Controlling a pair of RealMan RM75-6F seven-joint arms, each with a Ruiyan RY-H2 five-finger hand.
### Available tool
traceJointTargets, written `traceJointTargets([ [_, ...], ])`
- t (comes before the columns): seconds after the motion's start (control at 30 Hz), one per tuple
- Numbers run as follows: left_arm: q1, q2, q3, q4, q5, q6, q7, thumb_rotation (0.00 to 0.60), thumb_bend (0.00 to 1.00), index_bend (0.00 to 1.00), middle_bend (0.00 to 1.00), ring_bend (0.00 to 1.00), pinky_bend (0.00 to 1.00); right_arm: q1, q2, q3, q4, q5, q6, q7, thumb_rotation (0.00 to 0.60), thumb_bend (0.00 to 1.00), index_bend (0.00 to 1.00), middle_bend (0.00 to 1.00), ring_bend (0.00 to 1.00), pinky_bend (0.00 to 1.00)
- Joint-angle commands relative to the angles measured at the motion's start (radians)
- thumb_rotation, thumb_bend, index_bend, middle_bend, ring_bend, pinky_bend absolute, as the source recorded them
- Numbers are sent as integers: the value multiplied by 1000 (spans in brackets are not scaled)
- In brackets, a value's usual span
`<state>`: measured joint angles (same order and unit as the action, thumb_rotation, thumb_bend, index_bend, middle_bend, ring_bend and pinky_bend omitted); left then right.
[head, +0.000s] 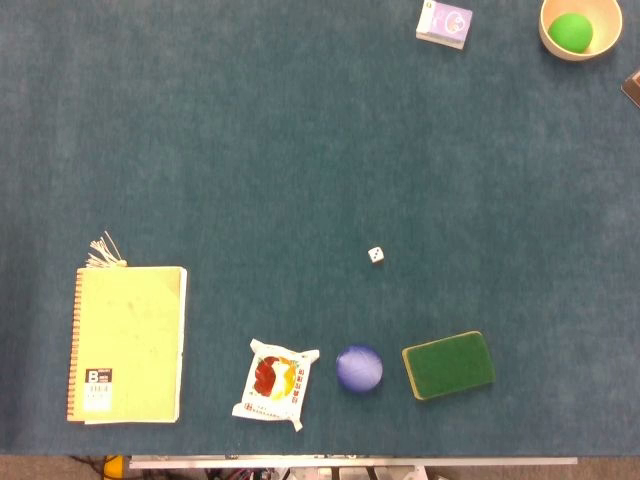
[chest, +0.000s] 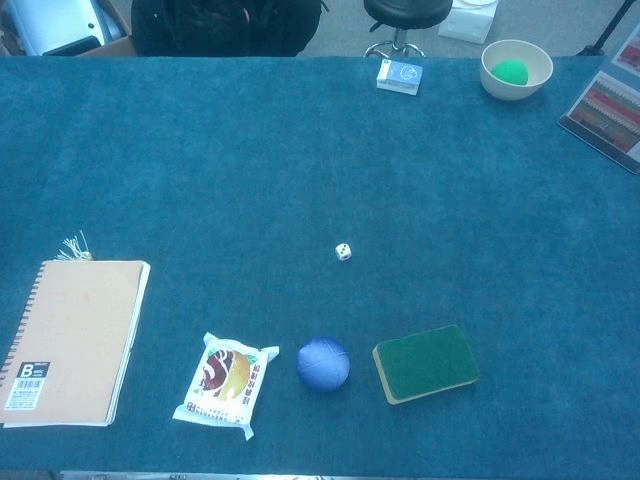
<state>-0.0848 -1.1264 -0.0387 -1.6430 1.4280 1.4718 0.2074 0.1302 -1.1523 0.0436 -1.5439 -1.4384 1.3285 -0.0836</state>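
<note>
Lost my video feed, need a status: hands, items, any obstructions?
Both hands out of view. Blue ball sits untouched between snack packet and green sponge, apart from both. Die lies alone beyond them.

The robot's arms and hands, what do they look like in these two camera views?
Neither view shows them, so their colour, shape and cables cannot be told. The blue table appears, with a notebook, snack packet, blue ball, sponge and die.
</note>
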Motion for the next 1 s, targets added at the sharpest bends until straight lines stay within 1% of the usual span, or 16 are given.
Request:
traceJointTargets([
  [0.03, 2, 4, 0, -3, -4, 0, 2, 600, 380, 444, 249, 95, 102, 1, -2, 3, 1, 3, 3, 0, 600, 33, 520, 311, 114, 73],
  [0.33, 1, 7, -2, -11, -11, -6, 4, 600, 380, 444, 249, 95, 112, 3, -2, 1, 3, 4, -1, 1, 600, 33, 520, 311, 113, 74],
  [0.43, 0, 6, -5, -6, -21, -12, 10, 600, 380, 444, 249, 95, 125, 6, -1, 3, 6, 11, -8, 10, 600, 33, 520, 311, 115, 100],
  [0.6, 4, 5, -9, -6, -39, -10, 31, 600, 379, 444, 249, 95, 127, 15, -1, 2, 14, 18, -31, 29, 600, 33, 520, 319, 177, 247],
  [0.7, 8, 9, -9, -12, -37, -3, 25, 600, 380, 444, 249, 95, 128, 22, -8, -9, 14, -5, -39, 35, 600, 33, 521, 326, 210, 356],
  [0.8, 7, 9, -14, -11, -33, 1, 9, 600, 380, 444, 250, 95, 132, 35, -21, -19, 21, -36, -47, 33, 600, 33, 520, 340, 248, 421],
  [0.9, 5, 11, -15, -4, -35, -6, -6, 600, 380, 444, 252, 95, 138, 68, -34, -17, 14, -49, -83, 1, 600, 33, 520, 364, 284, 476],
  [0.97, 4, 14, -18, -4, -41, -10, -13, 600, 380, 444, 252, 95, 139, 94, -43, -13, 4, -57, -111, -31, 600, 33, 520, 392, 330, 546],
  [1.0, 3, 15, -21, -3, -43, -9, -17, 600, 380, 444, 252, 95, 139, 109, -49, -11, 0, -64, -125, -47, 600, 33, 519, 414, 373, 596],
])
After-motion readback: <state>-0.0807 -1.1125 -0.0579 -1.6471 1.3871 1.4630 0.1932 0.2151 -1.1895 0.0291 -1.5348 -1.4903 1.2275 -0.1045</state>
